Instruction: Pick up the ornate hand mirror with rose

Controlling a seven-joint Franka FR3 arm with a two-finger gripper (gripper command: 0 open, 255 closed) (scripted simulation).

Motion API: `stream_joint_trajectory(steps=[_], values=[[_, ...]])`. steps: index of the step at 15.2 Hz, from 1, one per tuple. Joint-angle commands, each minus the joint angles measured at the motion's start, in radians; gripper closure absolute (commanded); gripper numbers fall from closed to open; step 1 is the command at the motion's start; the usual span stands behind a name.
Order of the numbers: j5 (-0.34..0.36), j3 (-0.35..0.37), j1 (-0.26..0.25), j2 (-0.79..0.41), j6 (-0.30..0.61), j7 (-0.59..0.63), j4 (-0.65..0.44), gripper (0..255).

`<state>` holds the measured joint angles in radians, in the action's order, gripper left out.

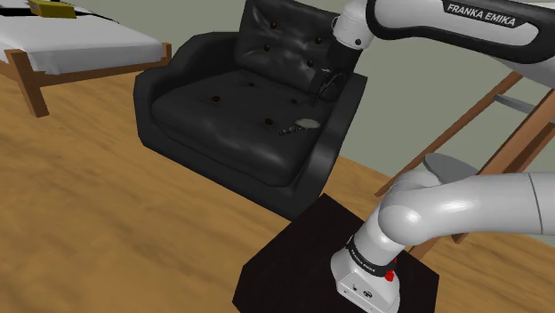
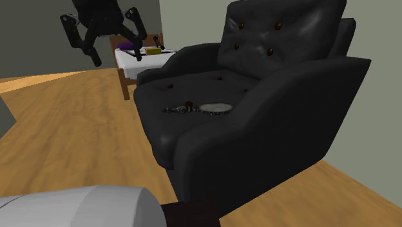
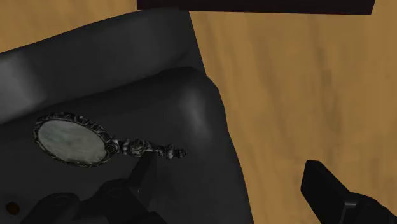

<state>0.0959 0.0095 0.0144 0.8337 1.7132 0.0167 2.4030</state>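
The hand mirror (image 3: 67, 140) lies flat on the seat of a black leather armchair (image 1: 222, 124). It has an oval pale glass in a dark ornate frame, and its knobbly handle (image 3: 156, 151) points toward the seat's edge. It also shows as a small pale oval mirror (image 1: 305, 124) near the seat's armrest, and as the mirror (image 2: 216, 108) with a small dark rose (image 2: 189, 103) on its handle. My gripper (image 3: 232, 184) hovers above it, open and empty. One finger (image 3: 143, 175) is just over the handle's end and the other finger (image 3: 324, 188) is over the floor. The gripper (image 2: 118, 57) hangs well above the seat.
A bed (image 1: 71, 36) with a white mattress and a wooden frame stands beyond the chair, with a few small things on it. My black stand (image 1: 302, 258) sits close to the chair's front. A wooden frame (image 1: 498, 116) leans at the shoulder view's right. The floor (image 1: 89, 204) is wood.
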Motion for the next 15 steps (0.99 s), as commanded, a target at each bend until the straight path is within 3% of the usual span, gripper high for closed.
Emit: stream_joint_trajectory(steps=[1,15], values=[[0.000,0.000,0.000,0.000,0.000,0.000,0.000,0],[-0.142,-0.025,0.249,-0.501,0.264,0.646,-0.153,0]])
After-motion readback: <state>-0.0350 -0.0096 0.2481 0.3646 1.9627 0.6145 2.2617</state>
